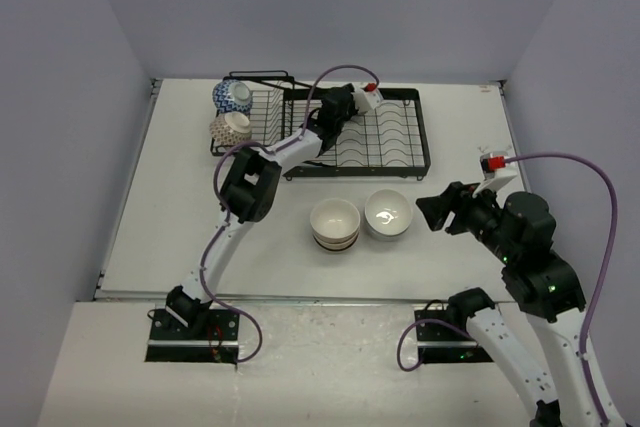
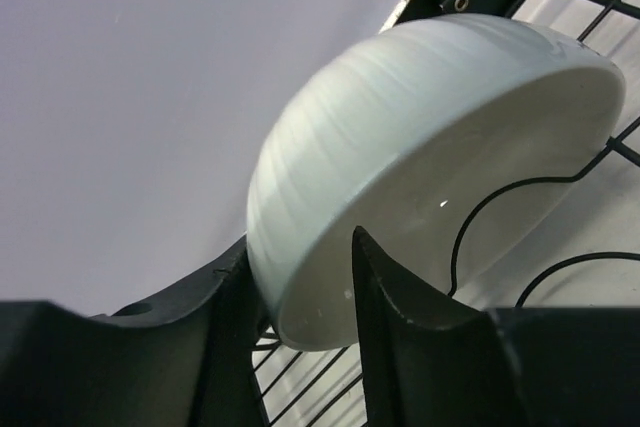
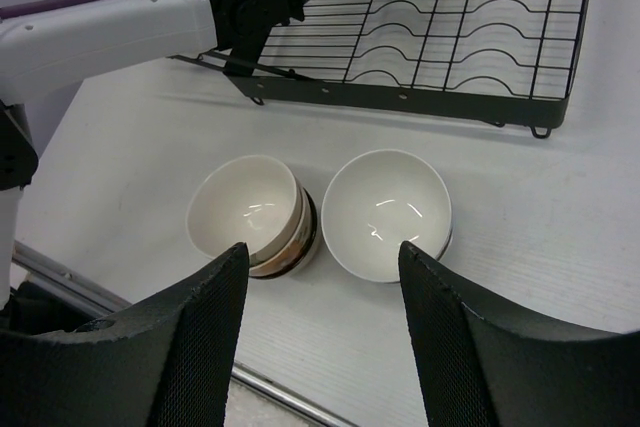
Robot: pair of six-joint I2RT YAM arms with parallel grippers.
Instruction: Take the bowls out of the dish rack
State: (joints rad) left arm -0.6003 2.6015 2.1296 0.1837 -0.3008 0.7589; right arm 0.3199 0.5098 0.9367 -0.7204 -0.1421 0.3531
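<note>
fingers [image 2: 400, 337] of the left gripper [image 2: 300, 282] straddle the rim of a white bowl [image 2: 400, 117], one inside and one outside, at the far edge of the dish rack [image 1: 400, 142]. at the rack's left end sit a blue-and-white bowl [image 1: 232, 96] and a cream bowl [image 1: 232, 127]. on the table [image 1: 180, 217] in front stand a cream stack [image 1: 334, 223] and a second white bowl [image 1: 388, 214], side by side. the right gripper [image 3: 322, 252] hovers to the right of them, spread wide.

Bench [image 1: 160, 217]: white, matte, rectangular top; a thin metal strip [image 1: 300, 298] runs along its near edge. Near board [image 1: 330, 347]: pale grey, adjoining the bench at that strip. Back wall [image 1: 330, 7], left wall [image 1: 50, 147], right wall [image 1: 590, 67]: plain pale lavender, enclosing the bench on three sides.
</note>
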